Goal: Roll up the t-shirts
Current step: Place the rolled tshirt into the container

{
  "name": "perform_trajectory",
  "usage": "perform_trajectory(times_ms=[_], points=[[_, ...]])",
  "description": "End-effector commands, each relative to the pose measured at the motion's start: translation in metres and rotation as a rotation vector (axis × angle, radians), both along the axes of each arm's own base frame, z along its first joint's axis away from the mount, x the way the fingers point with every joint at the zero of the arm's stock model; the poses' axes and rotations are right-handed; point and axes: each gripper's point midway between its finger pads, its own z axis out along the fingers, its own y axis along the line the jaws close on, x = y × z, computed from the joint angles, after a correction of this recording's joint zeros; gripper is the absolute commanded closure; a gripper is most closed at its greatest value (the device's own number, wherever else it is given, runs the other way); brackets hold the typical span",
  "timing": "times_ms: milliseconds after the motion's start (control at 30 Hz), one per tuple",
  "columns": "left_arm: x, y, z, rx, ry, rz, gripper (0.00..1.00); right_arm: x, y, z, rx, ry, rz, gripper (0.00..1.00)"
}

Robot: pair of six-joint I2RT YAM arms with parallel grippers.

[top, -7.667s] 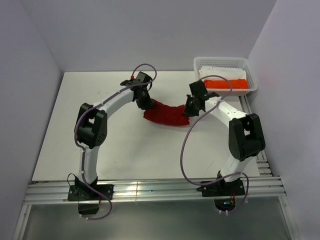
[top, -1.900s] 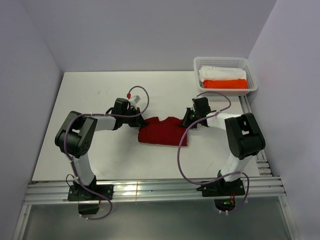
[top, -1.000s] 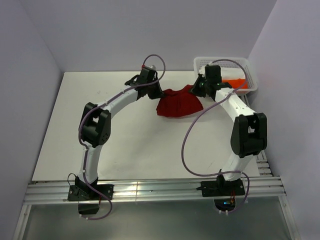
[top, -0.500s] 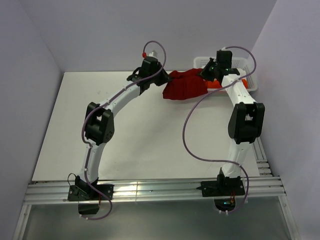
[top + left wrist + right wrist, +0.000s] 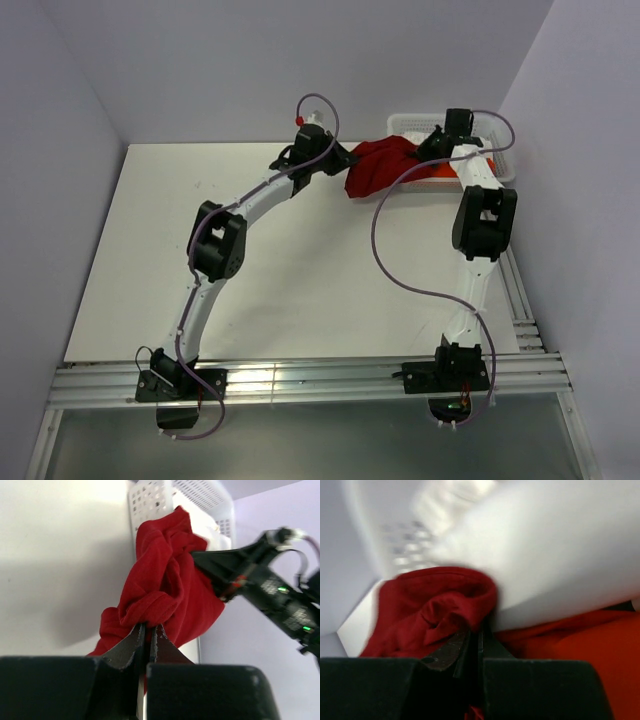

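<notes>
Over at the far right corner of the table (image 5: 200,220), a white perforated basket (image 5: 150,500) holds a folded white cloth (image 5: 197,512) and a bright orange bundle (image 5: 590,655). Both arms reach out toward that corner, and the right arm crosses over the basket, hiding part of its rim and contents from the top camera. A purple cable (image 5: 380,250) from that arm loops down over the table, and metal rails (image 5: 300,380) run along the near edge where the bases are bolted. Between the two wrists hangs the t-shirt (image 5: 380,165), dark red and bunched into loose folds, lifted off the table and drooping just in front of the basket's left corner, so that it covers that corner from above. The left gripper (image 5: 148,627) has its fingers (image 5: 131,642) pressed almost together, pinching a gathered fold at the shirt's left end, with only a thin slit between them where the cloth is clamped. The right gripper (image 5: 474,630) has its fingers (image 5: 451,652) likewise nearly closed on a crumpled fold at the shirt's right end, right beside the orange bundle and under the white cloth, which is blurred in the right wrist view. From the left wrist view, the right gripper's dark tip is buried in the red cloth.
</notes>
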Motion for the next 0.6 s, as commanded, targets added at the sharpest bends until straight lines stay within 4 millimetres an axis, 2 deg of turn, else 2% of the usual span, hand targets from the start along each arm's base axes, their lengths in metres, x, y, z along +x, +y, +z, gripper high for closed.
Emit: perform_trajectory(times_ms=[0, 33, 133, 200, 233, 267, 300, 367, 400, 433, 467, 500, 533, 567], points=[[-0.004, -0.013, 0.034, -0.071, -0.071, -0.047, 1.0, -0.011, 0.006, -0.04, 0.038, 0.141, -0.023, 1.0], [-0.004, -0.012, 0.033, -0.066, -0.071, -0.048, 1.0, -0.012, 0.008, -0.054, 0.041, 0.172, -0.019, 1.0], [-0.005, -0.011, 0.036, -0.062, -0.078, -0.055, 1.0, -0.021, 0.025, -0.069, 0.035, 0.216, 0.036, 1.0], [-0.007, -0.01, 0.04, -0.052, -0.086, -0.059, 1.0, -0.023, 0.035, -0.064, 0.027, 0.204, 0.061, 1.0], [-0.008, -0.007, 0.047, -0.051, -0.097, -0.056, 1.0, -0.029, 0.046, -0.069, 0.024, 0.217, 0.084, 1.0], [-0.009, -0.004, 0.047, -0.038, -0.1, -0.056, 1.0, -0.032, 0.051, -0.069, 0.026, 0.219, 0.093, 1.0], [-0.012, -0.001, 0.058, -0.041, -0.113, -0.054, 1.0, -0.034, 0.057, -0.062, 0.033, 0.206, 0.109, 1.0], [-0.016, 0.007, 0.054, -0.022, -0.106, -0.049, 1.0, -0.042, 0.069, -0.063, 0.026, 0.211, 0.136, 1.0], [-0.018, 0.015, 0.069, -0.029, -0.124, -0.041, 1.0, -0.049, 0.07, -0.06, 0.018, 0.213, 0.138, 1.0], [-0.021, 0.021, 0.059, -0.009, -0.106, -0.039, 1.0, -0.056, 0.093, -0.059, 0.007, 0.215, 0.182, 1.0], [-0.023, 0.026, 0.06, -0.003, -0.105, -0.036, 1.0, -0.06, 0.1, -0.058, 0.001, 0.212, 0.196, 1.0], [-0.026, 0.036, 0.076, -0.008, -0.125, -0.027, 1.0, -0.067, 0.104, -0.053, -0.011, 0.213, 0.204, 1.0], [-0.029, 0.044, 0.065, 0.017, -0.106, -0.02, 1.0, -0.072, 0.111, -0.051, -0.012, 0.212, 0.215, 1.0], [-0.031, 0.05, 0.066, 0.025, -0.107, -0.011, 1.0, -0.077, 0.126, -0.049, -0.01, 0.206, 0.244, 1.0]])
